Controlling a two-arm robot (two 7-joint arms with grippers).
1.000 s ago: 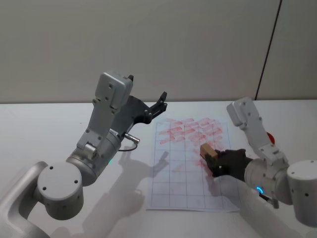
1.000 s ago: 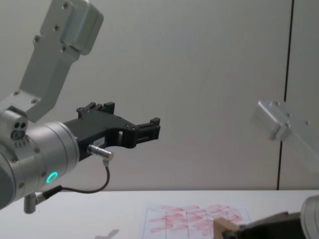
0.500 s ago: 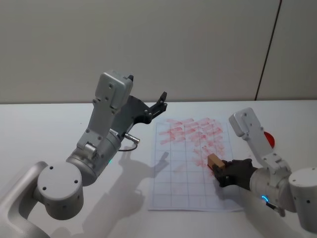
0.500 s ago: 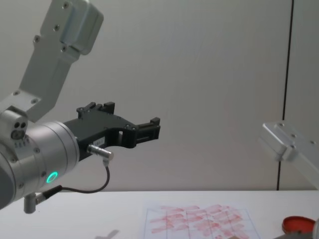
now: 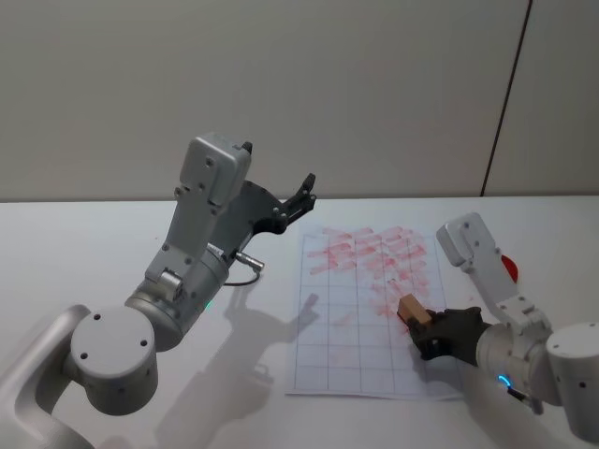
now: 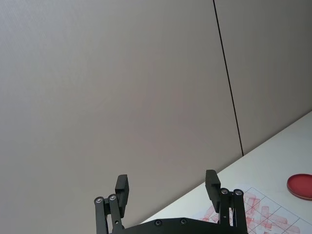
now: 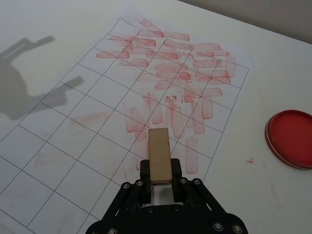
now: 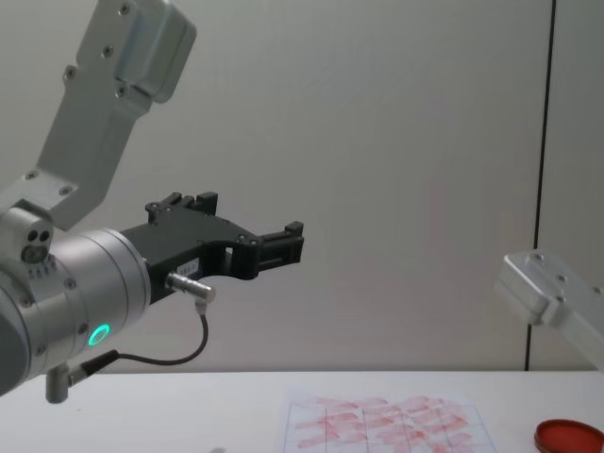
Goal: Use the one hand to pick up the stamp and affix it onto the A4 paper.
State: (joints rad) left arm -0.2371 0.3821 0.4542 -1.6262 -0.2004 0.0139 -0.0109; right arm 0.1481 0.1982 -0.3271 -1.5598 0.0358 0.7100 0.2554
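Observation:
A small tan stamp [image 5: 410,310] is held in my right gripper [image 5: 423,329], whose black fingers are shut on its sides. It hangs low over the near right part of the A4 paper [image 5: 348,309], a white gridded sheet with many red marks. Whether the stamp touches the sheet I cannot tell. From the right wrist, the stamp [image 7: 159,162] sticks out of the right gripper [image 7: 161,176] over the A4 paper [image 7: 73,141], by the smudged red prints. My left gripper [image 5: 304,193] is raised and open, left of the sheet's far end.
A round red ink dish [image 5: 508,265] sits on the white table [image 5: 84,253] right of the sheet; it is also in the right wrist view as the red dish [image 7: 289,139]. The big silver left arm [image 5: 192,253] stands over the table's left half, casting shadows on the sheet.
My right gripper has carried the stamp down and toward the paper's near right part. The left arm has not moved.

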